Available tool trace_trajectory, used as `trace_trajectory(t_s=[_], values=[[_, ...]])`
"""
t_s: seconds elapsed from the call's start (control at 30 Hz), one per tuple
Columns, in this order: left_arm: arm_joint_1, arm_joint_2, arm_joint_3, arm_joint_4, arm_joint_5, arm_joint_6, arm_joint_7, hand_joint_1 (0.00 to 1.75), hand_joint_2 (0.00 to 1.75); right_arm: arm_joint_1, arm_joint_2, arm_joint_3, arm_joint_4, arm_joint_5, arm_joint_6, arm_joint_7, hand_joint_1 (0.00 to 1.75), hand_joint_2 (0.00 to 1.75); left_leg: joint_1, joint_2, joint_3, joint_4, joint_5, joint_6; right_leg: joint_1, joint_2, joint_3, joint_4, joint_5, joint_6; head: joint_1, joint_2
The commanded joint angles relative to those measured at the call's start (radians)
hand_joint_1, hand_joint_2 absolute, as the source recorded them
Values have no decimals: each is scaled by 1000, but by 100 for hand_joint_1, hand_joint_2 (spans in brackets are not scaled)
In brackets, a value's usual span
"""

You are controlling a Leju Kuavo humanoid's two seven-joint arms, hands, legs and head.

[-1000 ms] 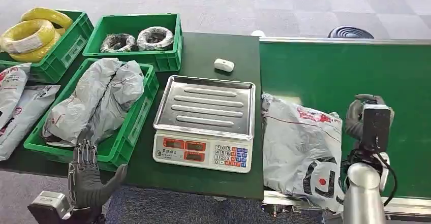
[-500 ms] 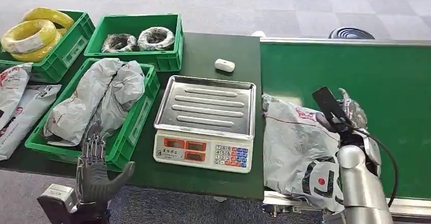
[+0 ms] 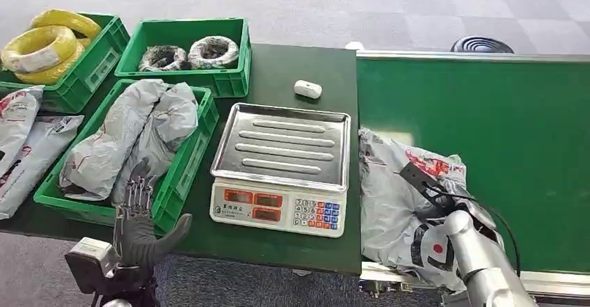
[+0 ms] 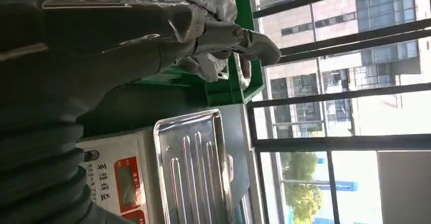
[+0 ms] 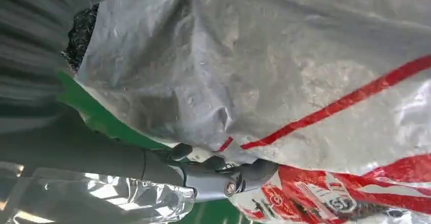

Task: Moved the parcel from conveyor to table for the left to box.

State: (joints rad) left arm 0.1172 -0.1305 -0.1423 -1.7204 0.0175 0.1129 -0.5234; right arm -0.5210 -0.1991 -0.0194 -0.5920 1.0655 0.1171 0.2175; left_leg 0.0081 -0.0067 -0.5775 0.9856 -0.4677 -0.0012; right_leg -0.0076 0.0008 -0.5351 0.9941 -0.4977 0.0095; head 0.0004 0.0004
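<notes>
The left hand [image 3: 141,229] waits below the table edge with fingers spread and empty, beside the green bin [image 3: 182,175] of bagged parcels. The scale [image 3: 281,170] sits mid-table. The parcel [image 3: 403,199] lies on the conveyor [image 3: 487,112] at its table-side end, so the move is barely begun (boxing is all ahead). The right hand [image 3: 445,202] has dropped from above onto the bag's middle; whether its fingers have gripped, I cannot tell.

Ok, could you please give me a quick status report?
Left hand open, idle. Right hand on parcel, grip unclear. Parcel on conveyor; scale alongside.
</notes>
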Motion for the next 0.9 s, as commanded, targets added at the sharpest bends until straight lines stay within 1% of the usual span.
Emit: trace_trajectory(t_s=[0.03,0.1,0.17,0.2,0.27,0.33,0.4,0.47,0.5,0.53,0.57,0.6,0.67,0.7,0.73,0.77,0.8,0.83,0.87,0.9], values=[[-21,3,16,60,0,-3,5,0,175,-67,7,26,142,-5,9,-38,175,175,0,1,1,-1,1,0,0,0,1,-1,1,0,0,0],[-11,1,20,49,0,-3,4,0,175,-77,15,26,136,-6,-1,-43,175,175,0,2,1,-2,1,0,0,1,1,-2,1,0,0,0],[2,-2,24,39,-3,-3,4,0,175,-77,22,19,116,-16,-26,-69,175,175,0,2,1,-1,0,0,0,2,1,-1,1,0,0,0],[13,-1,26,27,-6,-6,1,0,175,-72,27,8,98,-34,-46,-102,175,175,0,2,2,-1,0,0,0,2,1,-1,1,0,0,0],[23,1,28,21,-6,-7,-2,0,175,-73,26,8,90,-35,-48,-105,175,175,0,3,2,-2,0,0,0,3,1,-1,1,0,0,0],[29,0,35,11,-6,-9,-7,0,175,-59,28,3,46,-54,-58,-134,175,175,0,3,1,-1,0,0,0,2,1,0,1,0,0,0],[29,1,38,9,-6,-9,-8,0,175,-55,29,3,27,-62,-60,-141,175,175,0,2,1,-1,0,0,0,2,1,0,0,0,0,0],[27,6,39,8,-6,-9,-9,0,175,-64,35,-18,10,-84,-88,-143,175,175,-1,2,1,-1,0,0,0,2,0,0,1,0,0,0],[27,9,39,5,-5,-8,-10,0,175,-68,37,-33,-1,-95,-113,-133,175,175,-1,2,0,-1,0,0,-1,2,0,0,1,0,0,0],[31,10,39,0,-2,-6,-14,0,175,-73,45,-68,-26,-127,-177,-135,175,175,-1,3,1,-1,0,0,0,3,0,0,1,0,0,0],[32,11,39,-1,-2,-6,-14,0,175,-77,43,-68,-29,-126,-176,-135,175,175,-1,2,0,0,0,0,0,2,-1,0,1,0,0,0],[34,11,39,-4,-2,-5,-14,0,175,-75,43,-68,-39,-128,-172,-134,175,175,-1,4,0,0,0,0,-1,4,-2,0,1,0,0,0],[34,11,39,-4,-2,-5,-14,0,175,-75,43,-68,-39,-128,-172,-134,175,175,-1,2,0,0,0,0,-1,2,-1,0,1,0,0,0],[37,11,38,-7,-1,-4,-15,0,175,-68,51,-95,-55,-156,-193,-137,175,175,-1,3,0,-1,0,0,-1,3,0,0,1,0,0,0],[39,11,38,-10,0,-1,-18,0,175,-61,56,-112,-77,-172,-227,-141,175,175,-1,3,0,-1,0,0,0,2,0,0,1,0,0,0],[48,10,37,-24,0,5,-30,0,175,-44,55,-127,-141,-135,-373,-86,175,175,-1,2,0,-1,0,0,-1,2,0,0,1,0,0,0],[51,10,32,-31,-1,9,-32,0,175,-31,53,-131,-194,-118,-379,-53,175,175,-1,3,0,-1,0,0,-1,3,0,0,1,0,0,0],[49,12,26,-39,-12,17,-46,0,175,-4,66,-172,-286,-126,-469,-49,175,175,-1,2,-1,0,0,0,-1,2,-1,1,1,0,0,0],[45,14,20,-48,-23,26,-54,0,175,39,74,-200,-411,-113,-514,-36,175,175,-1,1,-1,0,0,0,-1,1,-2,1,0,0,0,0],[40,15,17,-53,-28,32,-57,0,175,76,81,-215,-509,-116,-532,-39,175,175,-1,0,-1,0,0,0,-1,0,-2,1,0,0,0,0]])
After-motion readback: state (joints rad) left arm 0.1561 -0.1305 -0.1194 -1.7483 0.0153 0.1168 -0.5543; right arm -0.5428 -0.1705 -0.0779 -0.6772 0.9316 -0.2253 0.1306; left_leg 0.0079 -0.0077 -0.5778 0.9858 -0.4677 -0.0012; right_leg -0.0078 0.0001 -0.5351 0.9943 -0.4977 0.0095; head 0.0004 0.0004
